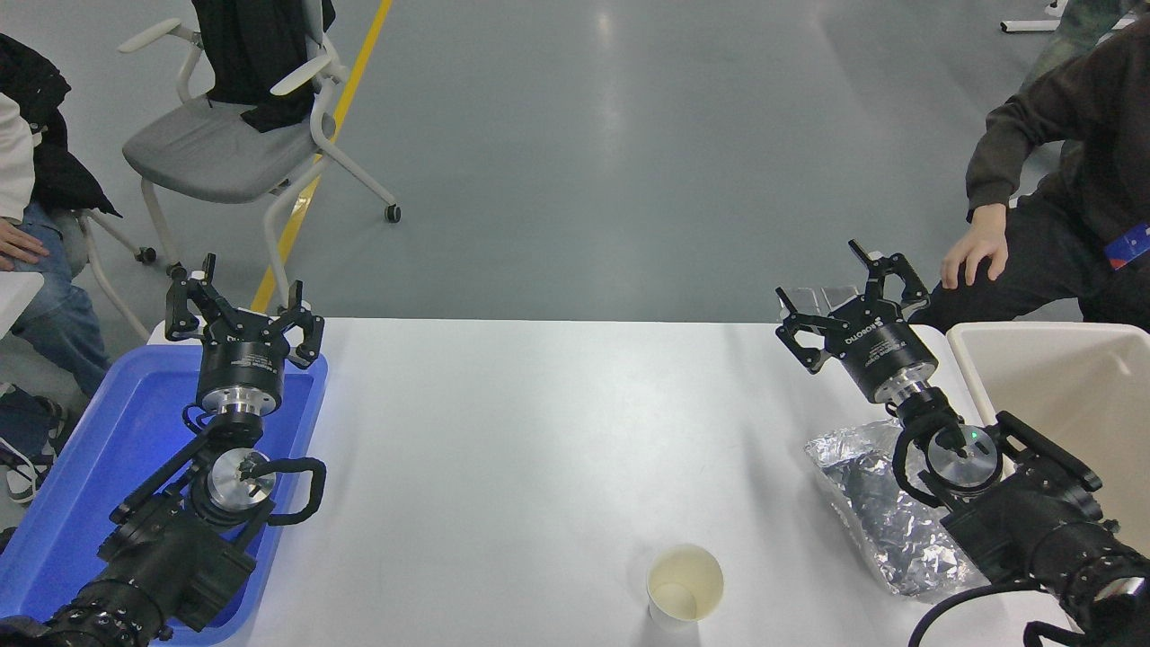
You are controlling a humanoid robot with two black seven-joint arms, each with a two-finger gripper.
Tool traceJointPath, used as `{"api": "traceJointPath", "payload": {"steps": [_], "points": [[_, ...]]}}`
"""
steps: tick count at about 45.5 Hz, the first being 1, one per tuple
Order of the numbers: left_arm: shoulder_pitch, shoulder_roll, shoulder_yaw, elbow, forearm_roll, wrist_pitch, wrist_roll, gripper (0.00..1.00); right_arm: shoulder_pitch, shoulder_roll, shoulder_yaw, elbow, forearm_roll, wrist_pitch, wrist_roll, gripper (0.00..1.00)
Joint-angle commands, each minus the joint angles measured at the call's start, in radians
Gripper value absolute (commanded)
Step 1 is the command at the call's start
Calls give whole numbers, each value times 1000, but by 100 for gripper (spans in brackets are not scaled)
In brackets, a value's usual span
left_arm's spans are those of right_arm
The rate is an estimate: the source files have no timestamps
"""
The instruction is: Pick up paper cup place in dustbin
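Note:
The paper cup [685, 586] stands upright near the table's front edge, white with a pale cream inside, nothing touching it. The dustbin [979, 377], a beige bin with a thick rim, sits at the table's right end. My right gripper [844, 286] is held up near the far right edge of the table, open and holding nothing, well behind and to the right of the cup. My left gripper [238, 296] stays parked over the blue tray, open and holding nothing.
A blue tray [108, 431] lies at the left end under the left arm. A silver foil bag [885, 503] lies partly under the right arm. A person's hand [975, 252] rests beyond the far right corner. Another person sits at far left beside a grey chair [216, 144].

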State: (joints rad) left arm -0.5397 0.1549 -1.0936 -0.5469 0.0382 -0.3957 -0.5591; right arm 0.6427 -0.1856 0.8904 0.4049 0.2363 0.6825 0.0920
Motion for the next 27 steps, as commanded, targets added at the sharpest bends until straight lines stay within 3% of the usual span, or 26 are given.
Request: {"api": "traceJointPath", "payload": {"steps": [1,27], "points": [[1,0,0,-1,5,0,-1,99,0,0,-1,-1,-2,0,0,100],[-5,5,6,-1,-3,0,-4,99,77,-32,-90,14,-77,-41,-8,100]]}}
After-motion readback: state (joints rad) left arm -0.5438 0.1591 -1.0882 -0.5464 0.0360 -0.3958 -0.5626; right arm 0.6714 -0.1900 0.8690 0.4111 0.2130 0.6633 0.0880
